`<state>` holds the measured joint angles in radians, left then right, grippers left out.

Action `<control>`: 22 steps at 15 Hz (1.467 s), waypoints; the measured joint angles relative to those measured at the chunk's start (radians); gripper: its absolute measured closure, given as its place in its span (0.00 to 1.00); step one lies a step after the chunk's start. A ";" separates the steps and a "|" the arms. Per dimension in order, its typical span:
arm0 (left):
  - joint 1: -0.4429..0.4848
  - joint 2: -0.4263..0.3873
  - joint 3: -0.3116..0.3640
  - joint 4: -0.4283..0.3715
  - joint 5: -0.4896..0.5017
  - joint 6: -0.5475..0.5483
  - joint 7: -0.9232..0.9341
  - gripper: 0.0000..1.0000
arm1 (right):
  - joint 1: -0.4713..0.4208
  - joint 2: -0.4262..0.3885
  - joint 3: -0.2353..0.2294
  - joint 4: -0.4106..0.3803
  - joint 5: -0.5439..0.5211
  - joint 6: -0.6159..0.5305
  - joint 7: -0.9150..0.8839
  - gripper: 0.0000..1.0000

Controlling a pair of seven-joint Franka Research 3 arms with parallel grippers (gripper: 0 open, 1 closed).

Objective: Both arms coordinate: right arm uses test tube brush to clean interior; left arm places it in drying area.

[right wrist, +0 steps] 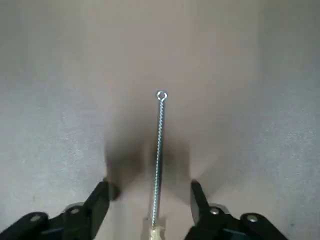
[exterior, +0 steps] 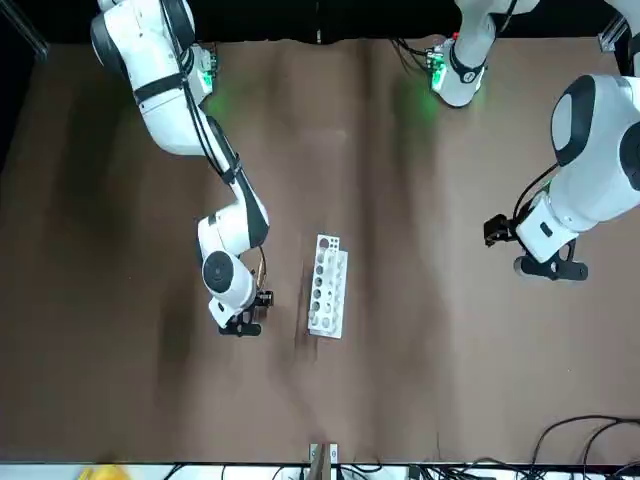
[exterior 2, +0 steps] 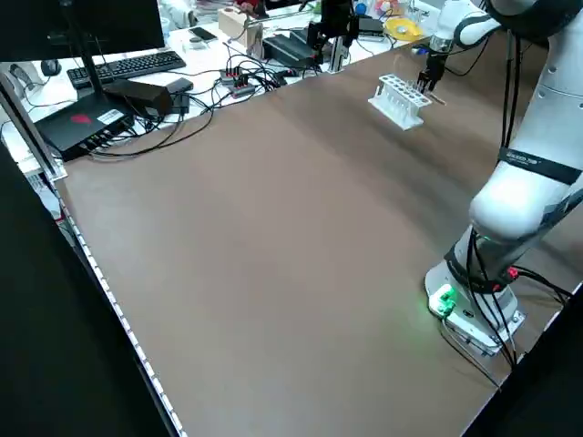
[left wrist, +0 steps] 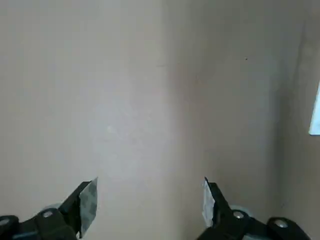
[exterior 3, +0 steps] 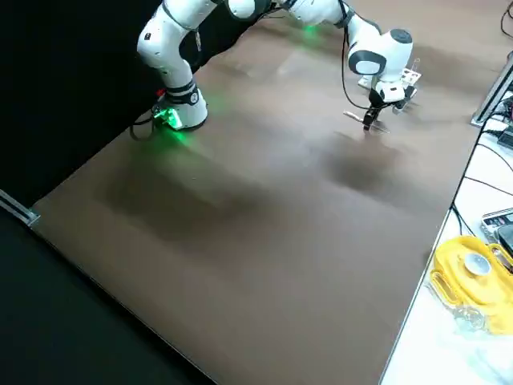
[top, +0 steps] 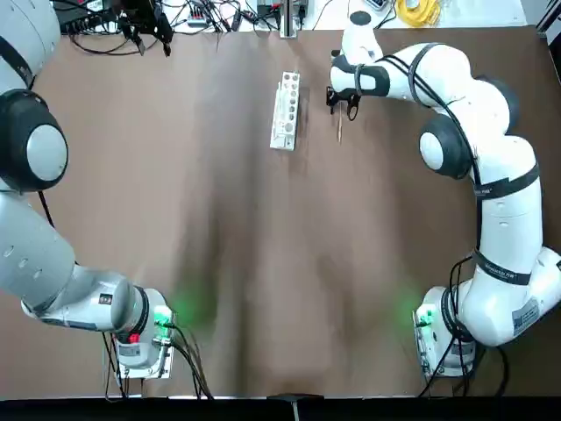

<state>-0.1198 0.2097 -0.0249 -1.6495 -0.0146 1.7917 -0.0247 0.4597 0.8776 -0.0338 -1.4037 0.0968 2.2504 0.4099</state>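
Test tube brush [right wrist: 159, 160]: lies on table [top: 263, 333], top view's upper right | your right gripper [right wrist: 150, 210]: over brush, fingers wide apart | white rack [top: 287, 111]: upper middle, left of brush | your left gripper [left wrist: 150, 207]: upper left, fingers wide

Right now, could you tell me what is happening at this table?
The right gripper is open above the brush, which lies between its fingers but does not look gripped. The white rack is on the table nearby. The left gripper is open over bare table, on the rack's other side, and holds nothing. No cleaning is being done at this moment.
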 joint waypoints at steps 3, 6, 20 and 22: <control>0.000 0.005 0.000 0.000 0.000 0.001 0.000 0.00 | 0.000 0.002 0.002 0.004 0.000 0.000 0.000 0.31; 0.000 0.005 0.000 0.000 0.000 0.002 0.005 0.00 | 0.000 0.002 -0.002 0.010 0.000 -0.004 0.000 0.52; 0.003 0.005 0.002 0.003 0.000 0.010 0.022 0.00 | -0.004 0.001 -0.007 0.026 -0.002 -0.015 -0.135 0.98; 0.003 0.005 0.002 0.004 0.000 0.010 0.022 0.00 | -0.007 -0.005 -0.007 0.035 -0.001 -0.053 -0.200 0.98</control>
<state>-0.1172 0.2146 -0.0233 -1.6456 -0.0146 1.8019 -0.0031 0.4532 0.8727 -0.0405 -1.3688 0.0956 2.1973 0.2101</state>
